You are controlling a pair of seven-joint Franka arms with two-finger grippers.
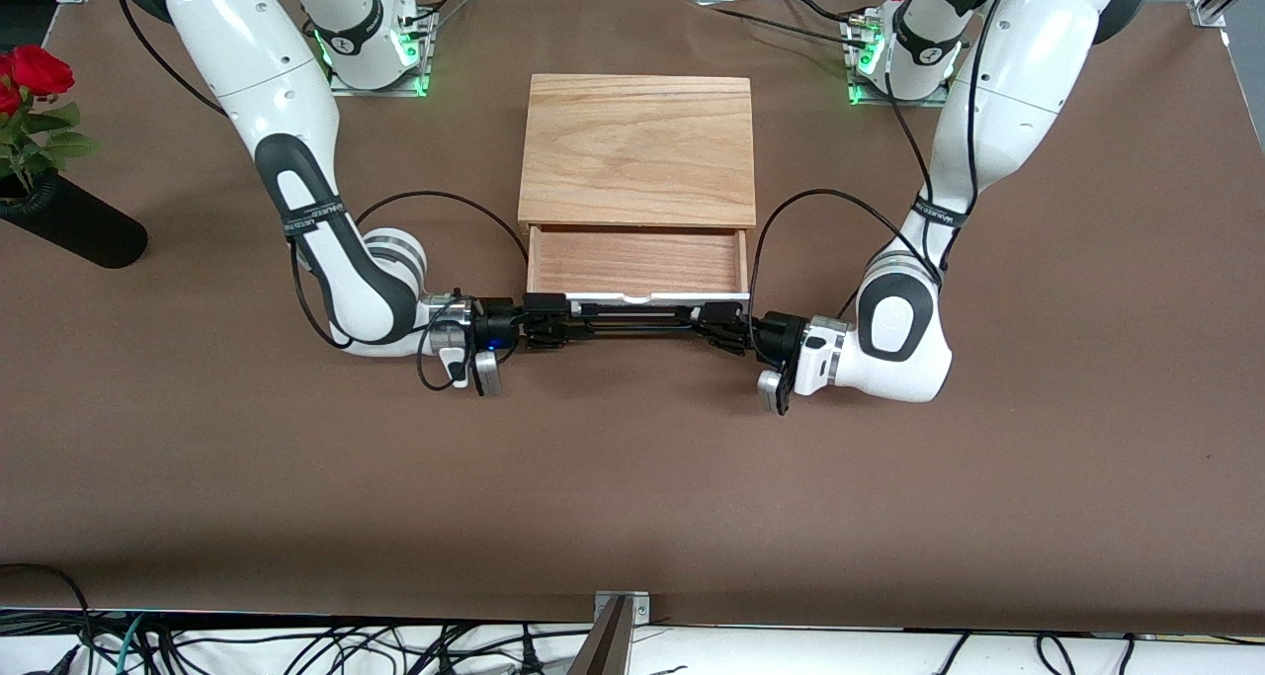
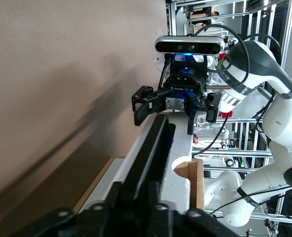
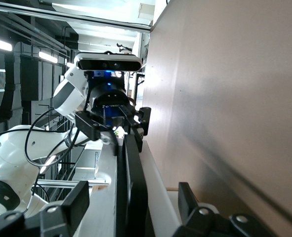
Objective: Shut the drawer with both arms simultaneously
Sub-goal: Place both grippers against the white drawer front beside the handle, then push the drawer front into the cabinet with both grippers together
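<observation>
- The drawer (image 1: pixel 635 262) sits pulled out of the box (image 1: pixel 637 149) at mid-table, its white front panel (image 1: pixel 637 297) facing the front camera, the black handle (image 1: pixel 632 316) running along that panel.
- The right gripper (image 1: pixel 558 321) is low at the handle's end toward the right arm's end of the table, at nine o'clock from the handle's middle; fingers spread, straddling the bar.
- The left gripper (image 1: pixel 719 325) is at the three o'clock end, fingers drawn in close around the bar, closing on it.
- In the left wrist view, the right gripper (image 2: pixel 178 106) shows up the panel (image 2: pixel 150 163), its fingers well apart.
- My read: a light, stiff tray, sliding easily; the thin handle could flex.
- Best contact is the flat panel near both ends, pushing evenly toward twelve o'clock so it doesn't skew and jam.
- A vase (image 1: pixel 69 222) of roses (image 1: pixel 35 72) stands well apart, at the right arm's end.
</observation>
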